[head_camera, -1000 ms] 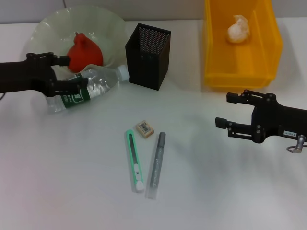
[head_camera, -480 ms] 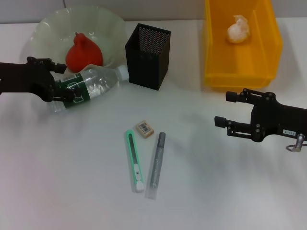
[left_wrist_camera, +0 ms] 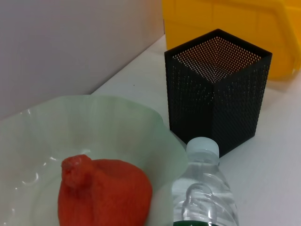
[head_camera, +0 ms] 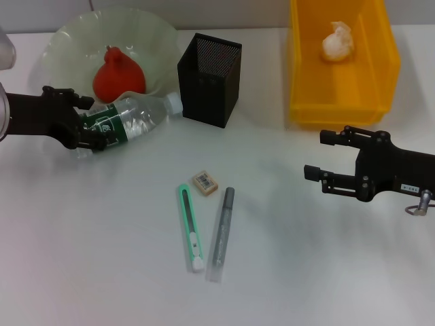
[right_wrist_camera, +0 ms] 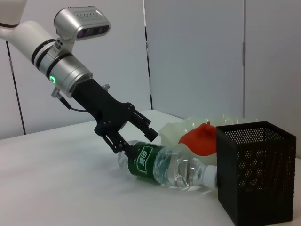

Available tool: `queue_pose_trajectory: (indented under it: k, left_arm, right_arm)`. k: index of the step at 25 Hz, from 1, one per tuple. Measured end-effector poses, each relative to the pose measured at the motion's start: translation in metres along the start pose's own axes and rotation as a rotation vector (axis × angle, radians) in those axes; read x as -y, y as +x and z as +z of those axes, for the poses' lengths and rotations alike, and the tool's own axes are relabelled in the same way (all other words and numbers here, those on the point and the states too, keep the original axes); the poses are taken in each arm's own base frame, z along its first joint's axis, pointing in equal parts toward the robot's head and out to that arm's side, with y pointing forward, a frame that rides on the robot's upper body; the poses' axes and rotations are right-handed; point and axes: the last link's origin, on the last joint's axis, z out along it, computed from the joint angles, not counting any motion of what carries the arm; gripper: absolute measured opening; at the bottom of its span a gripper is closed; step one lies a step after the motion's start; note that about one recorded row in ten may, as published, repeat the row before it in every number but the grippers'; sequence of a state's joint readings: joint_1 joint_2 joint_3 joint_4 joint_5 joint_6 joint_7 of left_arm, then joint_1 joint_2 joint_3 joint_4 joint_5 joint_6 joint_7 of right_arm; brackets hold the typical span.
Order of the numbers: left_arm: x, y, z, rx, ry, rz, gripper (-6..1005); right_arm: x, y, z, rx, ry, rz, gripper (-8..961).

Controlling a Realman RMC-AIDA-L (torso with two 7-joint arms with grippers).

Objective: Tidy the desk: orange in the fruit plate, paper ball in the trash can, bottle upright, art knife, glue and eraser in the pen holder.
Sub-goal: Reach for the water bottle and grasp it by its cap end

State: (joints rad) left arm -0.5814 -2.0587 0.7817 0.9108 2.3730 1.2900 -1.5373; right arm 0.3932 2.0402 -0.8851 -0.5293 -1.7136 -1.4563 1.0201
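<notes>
Nearest the camera, in front of the pen holder (head_camera: 209,80), the art knife (head_camera: 191,228) and the glue (head_camera: 221,235) lie side by side on the desk (head_camera: 326,272), and the eraser (head_camera: 205,182) sits just beyond their tips, all three waiting. Off to the holder's right, the right gripper (head_camera: 325,163) hovers above the desk, claw spread and empty, in front of the trash can (head_camera: 353,102) with the paper ball (head_camera: 338,41) inside. Now the action: left of the holder, the left gripper (head_camera: 87,122) straddles the base end of the bottle (head_camera: 126,121), fingers either side of the label, but they are not clamped. The bottle lies on its side, cap (head_camera: 175,103) just short of the holder. Here's the risk, as I read it: a grip this low on a slick, round body could let it roll or slip while tipping up, and the swinging cap end could knock the holder. Beyond it, the fruit plate (head_camera: 71,41) rim lies right alongside the bottle, orange (head_camera: 119,72) in it; a slip could nudge it.
</notes>
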Motion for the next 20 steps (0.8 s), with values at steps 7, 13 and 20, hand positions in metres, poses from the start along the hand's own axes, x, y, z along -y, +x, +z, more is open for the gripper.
queue_pose_trajectory:
  k: [7, 13, 20]
  left_arm:
    - [-0.001, 0.001, 0.002, 0.006, -0.004, 0.011, 843]
    - [-0.006, 0.003, 0.006, 0.010, -0.023, 0.027, 843]
    - [-0.011, 0.007, 0.009, 0.003, -0.052, 0.038, 842]
  right_arm:
    - [0.000, 0.001, -0.001, -0.001, 0.002, 0.002, 742]
    - [-0.001, 0.002, -0.001, -0.002, 0.003, 0.004, 743]
    - [-0.001, 0.002, -0.002, -0.002, 0.004, 0.005, 743]
